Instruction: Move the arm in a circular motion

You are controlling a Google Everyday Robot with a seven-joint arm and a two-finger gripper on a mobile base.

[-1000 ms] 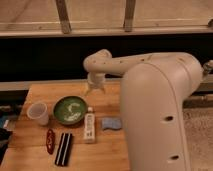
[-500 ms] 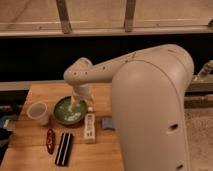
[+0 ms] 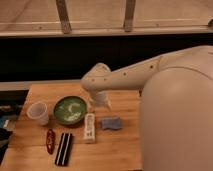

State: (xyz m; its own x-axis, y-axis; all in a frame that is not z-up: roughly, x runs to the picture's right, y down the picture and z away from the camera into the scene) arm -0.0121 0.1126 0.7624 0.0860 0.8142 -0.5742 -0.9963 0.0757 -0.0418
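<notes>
Count: one cream-white robot arm of rounded tube segments (image 3: 135,75) and one gripper (image 3: 101,101). On the light wooden table (image 3: 125,147) are one pale plastic cup (image 3: 38,112), one round green bowl (image 3: 70,110), one white oblong bottle (image 3: 89,127), one blue sponge (image 3: 111,123), one small red object (image 3: 49,141) and one flat black bar (image 3: 63,148).

The arm's long axis runs from upper right leftward to a bulbous elbow over the table's rear, where the tip turns downward. The gripper hangs beside the bowl's right rim. It is partly open.
</notes>
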